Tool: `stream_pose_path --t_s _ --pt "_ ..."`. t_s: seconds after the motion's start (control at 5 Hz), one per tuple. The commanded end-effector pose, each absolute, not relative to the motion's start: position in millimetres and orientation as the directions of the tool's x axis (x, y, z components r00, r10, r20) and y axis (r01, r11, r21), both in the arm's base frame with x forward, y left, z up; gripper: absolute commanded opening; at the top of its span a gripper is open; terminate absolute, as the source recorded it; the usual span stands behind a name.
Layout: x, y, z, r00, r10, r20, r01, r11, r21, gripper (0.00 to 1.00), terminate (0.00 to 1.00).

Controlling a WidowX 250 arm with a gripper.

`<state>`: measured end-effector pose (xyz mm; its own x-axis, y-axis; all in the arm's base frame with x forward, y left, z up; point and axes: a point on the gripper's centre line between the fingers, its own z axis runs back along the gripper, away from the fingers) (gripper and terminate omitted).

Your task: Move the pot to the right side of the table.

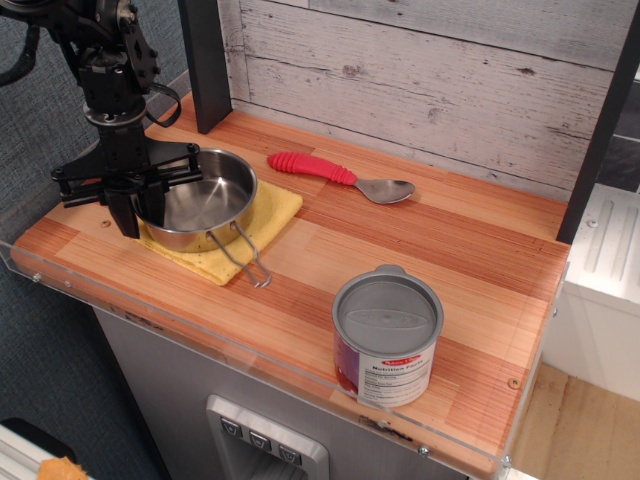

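Pot [200,200] sits on the cloth [268,215] at the worktop's [420,250] left, its near rim pinched by the fingers [125,212], unmoved.

Shiny steel pot [205,200] sat upright at table's [420,250] left end. Wire handle [243,258] pointed toward front edge.

The table [420,250] is a striped reddish-and-light wood plank top with clear acrylic guards along its front and side edges. Directly on it lie a yellow cloth [265,222] at the left, a red-handled spoon [340,176] toward the back, and a grey-lidded labelled tin can [386,335] near the front right.
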<state>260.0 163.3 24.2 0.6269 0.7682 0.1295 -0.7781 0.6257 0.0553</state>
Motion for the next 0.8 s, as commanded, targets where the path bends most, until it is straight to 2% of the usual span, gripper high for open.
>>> stream_pose_path --t_s 0.0,0.2,0.6 --pt "258 168 53 0.604 0.781 0.16 -0.788 0.615 -0.025 0.0 0.0" --pt "258 166 66 0.594 0.788 0.162 -0.789 0.61 -0.073 0.0 0.0" --pt "260 151 106 0.564 0.796 0.22 -0.787 0.598 -0.148 0.0 0.0"
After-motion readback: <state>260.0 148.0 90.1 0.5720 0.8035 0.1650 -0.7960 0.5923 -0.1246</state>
